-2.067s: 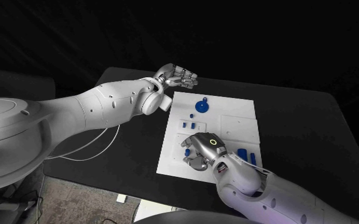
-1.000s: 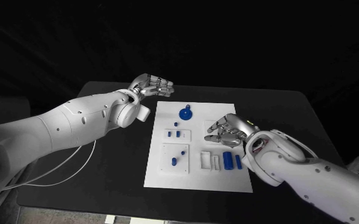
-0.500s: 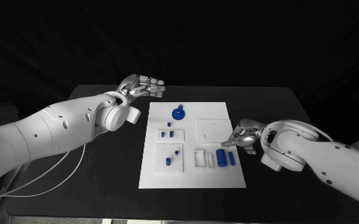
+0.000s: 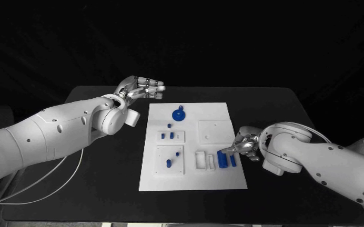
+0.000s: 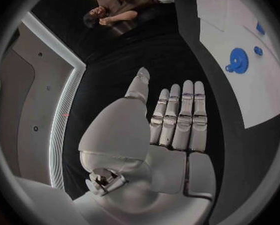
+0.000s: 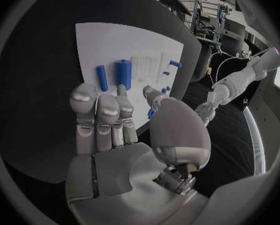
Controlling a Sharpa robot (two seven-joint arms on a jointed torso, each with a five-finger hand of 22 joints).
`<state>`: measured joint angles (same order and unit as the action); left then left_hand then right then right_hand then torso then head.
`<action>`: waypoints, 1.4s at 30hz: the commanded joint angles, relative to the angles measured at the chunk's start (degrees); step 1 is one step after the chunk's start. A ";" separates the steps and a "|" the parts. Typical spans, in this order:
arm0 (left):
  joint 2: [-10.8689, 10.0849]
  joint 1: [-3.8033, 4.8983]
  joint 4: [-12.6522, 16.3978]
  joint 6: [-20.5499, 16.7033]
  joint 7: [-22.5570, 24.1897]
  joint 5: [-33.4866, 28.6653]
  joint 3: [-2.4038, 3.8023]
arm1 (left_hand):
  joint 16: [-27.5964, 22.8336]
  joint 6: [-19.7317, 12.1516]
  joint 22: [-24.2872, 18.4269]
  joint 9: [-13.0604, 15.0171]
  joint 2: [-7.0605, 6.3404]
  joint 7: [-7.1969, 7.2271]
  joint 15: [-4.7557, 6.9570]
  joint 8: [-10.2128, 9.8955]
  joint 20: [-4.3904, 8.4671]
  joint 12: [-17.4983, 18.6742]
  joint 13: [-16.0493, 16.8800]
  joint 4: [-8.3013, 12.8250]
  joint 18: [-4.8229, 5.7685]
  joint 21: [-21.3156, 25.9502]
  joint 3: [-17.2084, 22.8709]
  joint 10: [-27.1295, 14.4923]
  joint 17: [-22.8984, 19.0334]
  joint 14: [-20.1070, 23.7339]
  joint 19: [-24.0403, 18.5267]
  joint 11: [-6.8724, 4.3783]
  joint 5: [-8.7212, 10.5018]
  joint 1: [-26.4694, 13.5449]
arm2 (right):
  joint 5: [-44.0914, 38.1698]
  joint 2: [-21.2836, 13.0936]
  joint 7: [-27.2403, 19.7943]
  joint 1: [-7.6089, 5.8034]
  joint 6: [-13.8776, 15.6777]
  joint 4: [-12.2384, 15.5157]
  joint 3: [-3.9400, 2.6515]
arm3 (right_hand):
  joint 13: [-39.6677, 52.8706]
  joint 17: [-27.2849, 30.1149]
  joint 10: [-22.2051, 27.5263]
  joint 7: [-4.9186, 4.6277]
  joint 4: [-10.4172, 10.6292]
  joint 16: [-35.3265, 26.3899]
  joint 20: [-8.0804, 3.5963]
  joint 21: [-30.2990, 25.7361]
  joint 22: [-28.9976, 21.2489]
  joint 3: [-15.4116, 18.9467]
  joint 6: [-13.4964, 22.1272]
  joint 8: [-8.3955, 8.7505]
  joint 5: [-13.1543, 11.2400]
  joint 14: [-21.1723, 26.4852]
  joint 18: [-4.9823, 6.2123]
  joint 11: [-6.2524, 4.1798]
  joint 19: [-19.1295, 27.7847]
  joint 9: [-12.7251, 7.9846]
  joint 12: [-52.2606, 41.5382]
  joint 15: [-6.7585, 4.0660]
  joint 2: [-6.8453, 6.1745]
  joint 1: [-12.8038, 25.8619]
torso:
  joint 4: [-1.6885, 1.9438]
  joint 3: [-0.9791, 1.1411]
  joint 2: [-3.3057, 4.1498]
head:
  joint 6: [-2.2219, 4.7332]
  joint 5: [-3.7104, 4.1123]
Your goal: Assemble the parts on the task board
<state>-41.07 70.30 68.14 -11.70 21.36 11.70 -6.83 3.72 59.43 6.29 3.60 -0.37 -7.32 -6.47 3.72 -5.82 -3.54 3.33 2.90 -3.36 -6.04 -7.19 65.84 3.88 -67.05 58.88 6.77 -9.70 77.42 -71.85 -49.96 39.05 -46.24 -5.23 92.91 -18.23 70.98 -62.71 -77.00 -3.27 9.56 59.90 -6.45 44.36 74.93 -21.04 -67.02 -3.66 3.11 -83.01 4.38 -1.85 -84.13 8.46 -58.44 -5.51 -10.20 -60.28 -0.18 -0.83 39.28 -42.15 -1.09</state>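
The white task board [image 4: 220, 182] lies in the middle of the black table. On it are a blue gear [image 4: 178, 114], small blue pegs [image 4: 171, 135] and two blue cylinders, a thick one [image 4: 221, 158] and a thin one [image 4: 232, 159]. My right hand [image 4: 244, 145] hovers at the board's right edge, holding nothing, fingers stretched toward the thick cylinder [image 6: 122, 74] and the thin one [image 6: 101, 77]; I cannot tell whether a fingertip touches. My left hand [image 4: 140, 88] hangs beyond the board's far left corner with straight fingers and nothing in it; the gear [image 5: 238, 61] lies off to its side.
White raised frames [image 4: 204, 160] stand on the board beside the cylinders, and two square plates [image 4: 214, 131] sit mid-board. A white cable [image 4: 46, 179] droops under my left arm at the table's left side. Bare black table [image 4: 288, 111] lies right of the board.
The camera has shifted. My right hand has left the board's near left part and moved to its right edge, next to the cylinders. The left hand stays by the far left corner.
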 commanded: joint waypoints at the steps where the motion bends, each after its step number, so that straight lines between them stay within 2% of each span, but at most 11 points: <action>1: 0.03 0.01 0.31 1.08 1.34 -0.71 0.02 | -0.16 0.07 -0.13 0.04 0.31 0.21 -0.42 -0.07 -0.20 0.05 0.02 -0.08 0.53 -0.03 -0.45 0.10 0.00 0.42 0.21 0.23 0.26 -0.51 | -2.73 0.63 2.53 0.03 -1.41 -0.71 0.48 | 0.07 -0.05 -0.30 -0.01 0.04 -0.19 -0.39 0.17 5.51 0.27 -0.20 -0.03 -0.34 -0.27 -1.00 -0.04 -2.11 -0.05 0.16 0.05 -0.26 -0.10 | -0.01 0.00 0.05 | -0.13 -0.07; 3: 0.03 0.01 0.36 1.11 1.36 -0.71 0.01 | -0.15 0.04 -0.20 0.04 0.32 0.17 -0.47 -0.07 -0.27 0.04 0.02 -0.16 0.48 -0.01 -0.49 0.03 0.00 0.58 0.16 0.26 0.23 -0.54 | -3.14 1.02 2.56 0.02 -1.37 -1.11 0.87 | 0.07 -0.05 -0.30 -0.01 0.04 -0.19 -0.39 0.17 5.51 0.27 -0.20 -0.03 -0.34 -0.27 -1.00 -0.04 -2.11 -0.05 0.16 0.05 -0.26 -0.10 | -0.06 0.08 0.05 | -0.18 -0.09; 8: -0.01 0.01 0.45 1.21 1.35 -0.71 -0.02 | -0.16 -0.04 -0.30 0.04 0.19 0.10 -0.58 -0.07 -0.36 0.03 0.02 -0.32 0.39 -0.01 -0.55 -0.16 -0.01 0.90 0.13 0.36 0.26 -0.65 | -5.07 1.96 2.62 0.02 -1.31 -2.07 2.09 | 0.39 -0.24 -0.29 -0.11 -0.13 -0.29 -0.40 0.24 5.48 0.55 0.16 0.01 -0.34 -0.29 -1.02 0.02 -2.03 -0.23 0.33 0.06 -0.64 0.04 | -0.03 0.08 0.05 | -0.30 -0.11; 13: -0.07 0.00 0.52 1.34 1.31 -0.72 -0.04 | -0.17 -0.10 -0.34 0.03 0.14 0.00 -0.63 -0.09 -0.41 0.03 0.02 -0.41 0.34 -0.02 -0.56 -0.25 -0.02 1.03 0.12 0.41 0.25 -0.71 | -6.53 2.78 2.64 0.02 -0.94 -2.74 2.91 | 0.45 -0.28 -0.24 -0.25 -0.07 -0.34 -0.38 0.38 5.50 0.87 0.72 0.04 -0.34 -0.30 -1.01 0.11 -2.02 -0.41 0.46 0.11 -1.12 0.15 | -0.10 0.11 0.06 | -0.37 -0.17; 18: -0.07 0.00 0.58 1.57 1.17 -0.73 -0.06 | -0.18 -0.30 -0.42 0.03 0.00 -0.04 -0.70 -0.08 -0.49 0.04 0.02 -0.56 0.26 -0.03 -0.54 -0.43 -0.02 1.22 0.10 0.48 0.30 -0.83 | -7.49 3.87 2.63 0.02 -0.42 -3.47 4.11 | 0.52 -0.32 -0.14 -0.36 0.09 -0.42 -0.31 0.32 5.48 1.25 1.11 0.00 -0.34 -0.30 -0.94 0.19 -1.96 -0.56 0.62 0.17 -1.40 0.13 | -0.10 0.10 0.04 | -0.39 -0.16; 21: -0.08 0.00 0.62 1.79 1.05 -0.75 -0.08 | -0.18 -0.51 -0.52 0.03 -0.12 -0.18 -0.79 -0.10 -0.58 0.03 0.02 -0.77 0.15 -0.05 -0.44 -0.64 -0.02 1.45 0.10 0.57 0.35 -0.95 | -7.83 4.62 2.61 0.02 0.39 -4.05 5.05 | 0.63 -0.40 -0.15 -0.37 0.35 -0.45 -0.27 0.38 5.48 1.43 1.18 -0.03 -0.34 -0.33 -0.90 0.21 -1.96 -0.65 0.66 0.19 -1.54 0.08 | -0.09 0.10 0.05 | -0.47 -0.23; 29: -0.13 0.00 0.66 2.39 0.79 -0.77 -0.12 | -0.17 -0.91 -0.67 0.03 -0.29 -0.40 -0.87 -0.08 -0.70 0.02 0.03 -1.10 0.05 -0.05 -0.32 -0.86 -0.02 1.70 0.01 0.65 0.49 -1.09 | -9.18 6.51 2.60 0.02 1.31 -5.67 6.30 | 0.73 -0.46 -0.18 -0.39 0.50 -0.48 -0.26 0.51 5.51 1.52 1.25 -0.03 -0.34 -0.34 -0.89 0.21 -1.98 -0.71 0.66 0.20 -1.65 0.01 | -0.07 0.04 0.05 | -0.67 -0.34; 37: -0.11 0.00 0.67 2.83 0.50 -0.78 -0.17 | -0.17 -0.99 -0.79 0.03 -0.34 -0.55 -0.90 -0.07 -0.75 0.02 0.03 -1.41 0.00 -0.08 -0.27 -0.95 -0.02 1.76 -0.02 0.69 0.65 -1.24 | -10.41 8.42 2.63 0.03 1.87 -7.57 7.26 | 0.90 -0.60 -0.26 -0.38 0.26 -0.51 -0.24 0.70 5.53 1.36 1.16 -0.04 -0.34 -0.38 -0.89 0.21 -1.99 -0.80 0.68 0.20 -1.56 -0.49 | -0.09 -0.01 0.03 | -0.80 -0.38; 42: -0.09 0.00 0.68 2.98 0.30 -0.78 -0.18 | -0.17 -1.12 -0.85 0.03 -0.43 -0.64 -0.91 -0.09 -0.76 0.02 0.03 -1.48 -0.02 -0.11 -0.26 -1.00 -0.02 1.79 -0.01 0.71 0.71 -1.21 | -10.60 9.20 2.52 0.03 2.10 -8.19 7.73 | 0.99 -0.67 -0.28 -0.39 -1.72 -0.60 -0.25 0.95 5.58 0.50 1.03 -0.03 -0.34 -0.40 -0.95 0.19 -1.98 -0.92 0.81 0.19 -1.36 -1.81 | -0.07 0.00 0.03 | -0.82 -0.42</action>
<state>-41.24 70.28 68.64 -9.88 21.51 11.35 -7.04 3.72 58.73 5.49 3.60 -0.69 -8.07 -7.37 3.72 -6.24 -3.54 3.33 1.79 -3.38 -6.04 -7.34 65.20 3.85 -65.71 58.87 7.40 -9.25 76.66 -81.70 -41.03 39.94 -46.89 -2.41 85.15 -11.09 71.90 -63.34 -77.21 -3.70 7.90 59.68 -6.43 45.02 74.91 -20.65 -65.93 -3.77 3.10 -83.16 4.38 -1.63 -84.13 48.50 -57.83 -5.26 -12.30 -61.20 -0.25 -0.83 39.31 -42.95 -1.49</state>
